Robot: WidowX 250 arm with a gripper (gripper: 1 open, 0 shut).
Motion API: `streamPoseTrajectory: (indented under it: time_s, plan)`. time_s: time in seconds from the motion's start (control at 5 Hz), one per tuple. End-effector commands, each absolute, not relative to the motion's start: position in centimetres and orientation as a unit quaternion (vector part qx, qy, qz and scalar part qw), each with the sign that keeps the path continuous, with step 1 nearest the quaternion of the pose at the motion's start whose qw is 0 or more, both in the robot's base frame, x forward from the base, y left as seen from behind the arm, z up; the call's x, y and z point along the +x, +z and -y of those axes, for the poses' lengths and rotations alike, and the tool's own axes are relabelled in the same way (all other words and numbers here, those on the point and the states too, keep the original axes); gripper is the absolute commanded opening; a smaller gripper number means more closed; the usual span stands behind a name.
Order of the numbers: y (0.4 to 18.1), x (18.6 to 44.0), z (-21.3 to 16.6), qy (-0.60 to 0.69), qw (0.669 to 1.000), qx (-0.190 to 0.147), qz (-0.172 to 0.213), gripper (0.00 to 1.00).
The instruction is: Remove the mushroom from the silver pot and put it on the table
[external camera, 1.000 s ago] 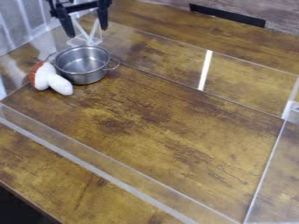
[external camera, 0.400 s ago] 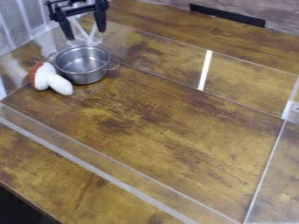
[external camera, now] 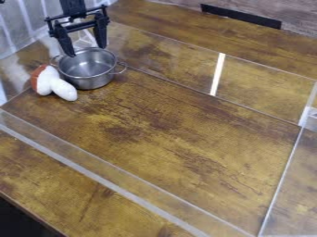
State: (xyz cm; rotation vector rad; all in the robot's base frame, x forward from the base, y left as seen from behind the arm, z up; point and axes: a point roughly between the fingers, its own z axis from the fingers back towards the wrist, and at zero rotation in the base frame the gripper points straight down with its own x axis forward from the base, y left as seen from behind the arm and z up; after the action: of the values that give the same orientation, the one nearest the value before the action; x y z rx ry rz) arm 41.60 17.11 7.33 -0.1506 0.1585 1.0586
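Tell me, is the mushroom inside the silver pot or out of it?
Out. The mushroom lies on its side on the table, touching the left side of the silver pot, which looks empty.

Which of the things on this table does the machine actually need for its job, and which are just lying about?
Part of the job:
- mushroom, lying on the table beside the pot, not in it
- silver pot, looks empty
- table
- gripper, open, above the pot's far rim

Just there:
- clear strips across the tabletop
- dark object at the far edge
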Motion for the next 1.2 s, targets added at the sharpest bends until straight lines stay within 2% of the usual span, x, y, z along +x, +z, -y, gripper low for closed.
streamPoseTrajectory:
  time_s: [0.0,0.2,0.4,0.6,1.0]
  plan:
    - [12.1,40.6,-18.8,0.549,0.831,-0.079,-0.035,1.0]
    - [13.3,40.0,-19.7,0.585,0.806,-0.084,-0.036,0.0]
    - [12.7,38.8,-19.8,0.59,0.802,-0.085,-0.041,1.0]
    - [11.7,38.0,-19.7,0.597,0.797,-0.082,-0.046,1.0]
    - [10.3,38.2,-19.8,0.675,0.73,-0.087,-0.052,1.0]
